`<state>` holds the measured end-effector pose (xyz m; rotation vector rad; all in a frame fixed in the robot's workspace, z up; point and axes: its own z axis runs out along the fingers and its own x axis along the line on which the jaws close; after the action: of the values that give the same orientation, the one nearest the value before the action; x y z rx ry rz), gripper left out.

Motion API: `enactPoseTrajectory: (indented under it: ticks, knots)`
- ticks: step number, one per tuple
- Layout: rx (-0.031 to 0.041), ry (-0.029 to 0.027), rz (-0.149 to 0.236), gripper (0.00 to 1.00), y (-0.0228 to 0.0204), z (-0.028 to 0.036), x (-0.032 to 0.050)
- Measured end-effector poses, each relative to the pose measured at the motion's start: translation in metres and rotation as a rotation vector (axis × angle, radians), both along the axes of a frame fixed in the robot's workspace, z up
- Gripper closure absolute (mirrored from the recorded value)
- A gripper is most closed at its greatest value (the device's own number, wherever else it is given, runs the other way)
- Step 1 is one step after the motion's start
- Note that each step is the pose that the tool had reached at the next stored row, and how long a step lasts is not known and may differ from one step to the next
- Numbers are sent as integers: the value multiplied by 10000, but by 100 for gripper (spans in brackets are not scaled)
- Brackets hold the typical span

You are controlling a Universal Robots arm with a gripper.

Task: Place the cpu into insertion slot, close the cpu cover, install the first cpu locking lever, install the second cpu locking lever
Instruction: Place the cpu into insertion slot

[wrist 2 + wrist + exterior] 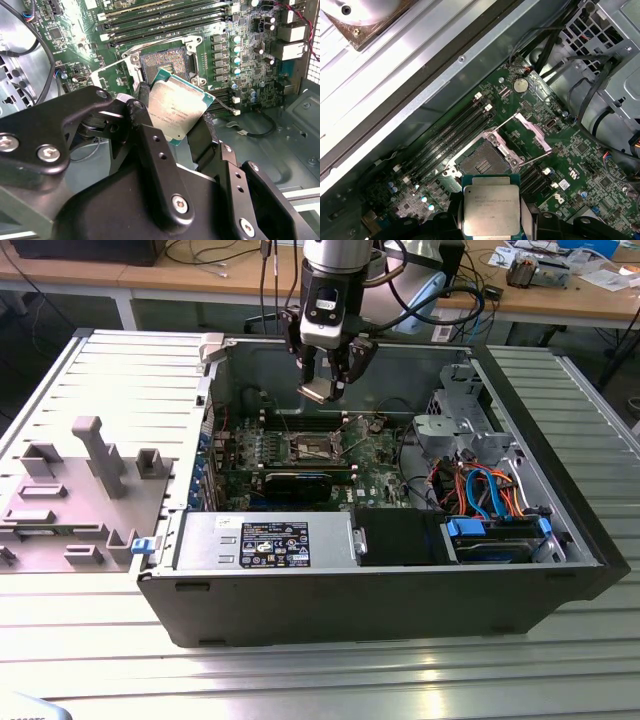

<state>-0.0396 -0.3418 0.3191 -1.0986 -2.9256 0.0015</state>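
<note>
At the exterior view's left I see the pale grey plastic fixture tray (70, 502) lying on the ribbed metal table (300, 680), just beside the open black computer case (380, 602). Over the middle of the case hangs my black two-fingered gripper (324, 388), clenched on the cpu (317, 391), a small flat square chip with a silvery-grey metal top and a green edge. In the second wrist view the fingers (145, 131) stand only as far apart as the chip is wide and press on its two opposite edges, so the gripper (172, 114) carries it in the air, slightly tilted. The cpu (176, 109) looks clean and whole, with fine print on its lid that I leave unread. It touches nothing but the fingers. Beneath it on the green motherboard lies the insertion slot (310, 448), a square dark socket with a silver rim, bare inside in both wrist views (162, 62) (479, 163). In the first wrist view the cpu (490, 209) hovers just short of the slot, beside the long narrow black memory slots (451, 135), and the thin silver cpu cover (534, 131) stands swung up off the socket. At the exterior view's right sit blue and orange cables (483, 490).
</note>
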Motion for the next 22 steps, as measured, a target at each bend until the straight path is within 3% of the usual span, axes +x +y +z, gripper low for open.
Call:
enactPoseTrajectory:
  ticks: [22]
  knots:
    - [0,0,-120,45,0,0,0]
